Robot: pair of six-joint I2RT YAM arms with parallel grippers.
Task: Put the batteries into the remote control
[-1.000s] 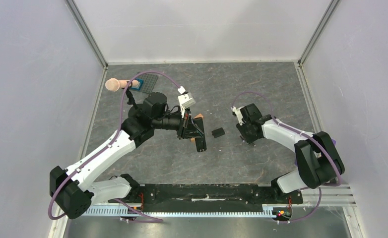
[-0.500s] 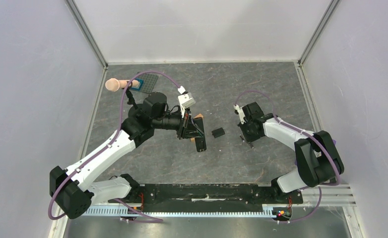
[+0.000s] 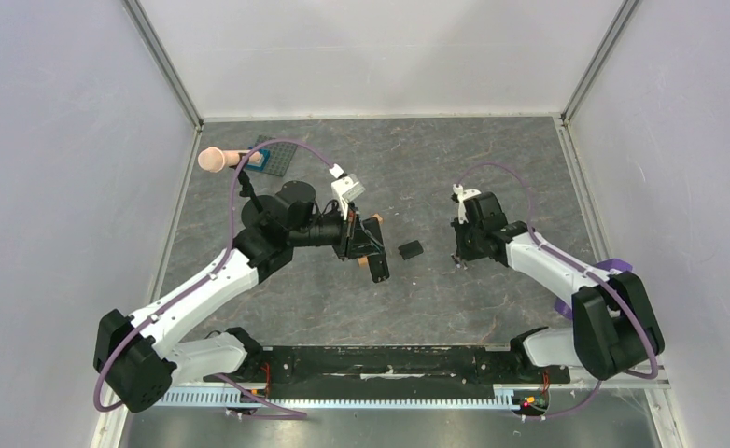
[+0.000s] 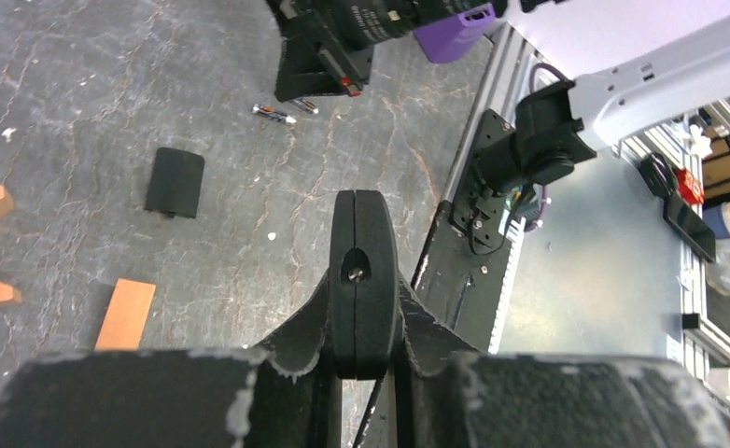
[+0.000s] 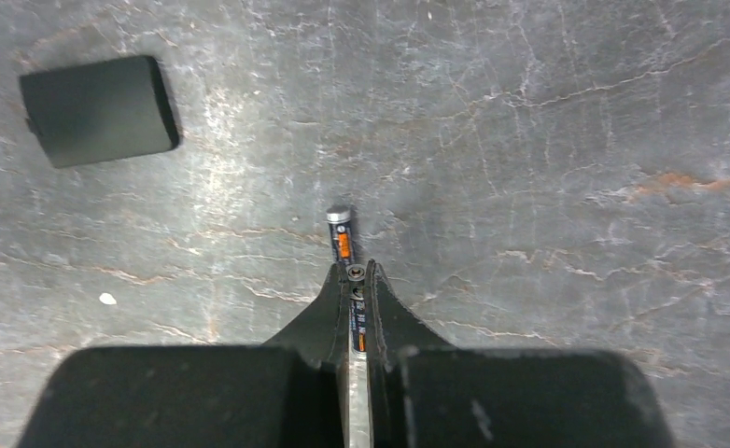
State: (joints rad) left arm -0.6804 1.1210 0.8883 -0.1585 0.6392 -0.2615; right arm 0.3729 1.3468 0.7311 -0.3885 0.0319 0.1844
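Compared with a second ago, the right arm is found swung outward in the top view, its wrist carried toward 1 o'clock, while the left arm is shifted only slightly. The right gripper [image 3: 460, 257] is pointed down at the table [image 3: 492, 168], at 3 o'clock of the battery cover [image 3: 410, 249]. The remote control [image 3: 378, 271] is found at 9 o'clock of that cover, held in the left gripper [image 3: 359, 247], with orange blocks [image 3: 375, 220] just beside it. Its battery bay cannot be made out.

From the left wrist, the left fingers are seen closed on the remote control. A loose battery [image 4: 275, 114] is seen on the table at 12 o'clock, just beside the right gripper.

From the right wrist, the right fingers are seen closed above a battery [image 5: 342, 238], its silver tip protruding at 12 o'clock. The battery cover is seen at 10 o'clock.

Progress is judged early: the cover is off, but no battery is gripped or shown seated. Both cells are yet to be carried to the remote control and pressed in.
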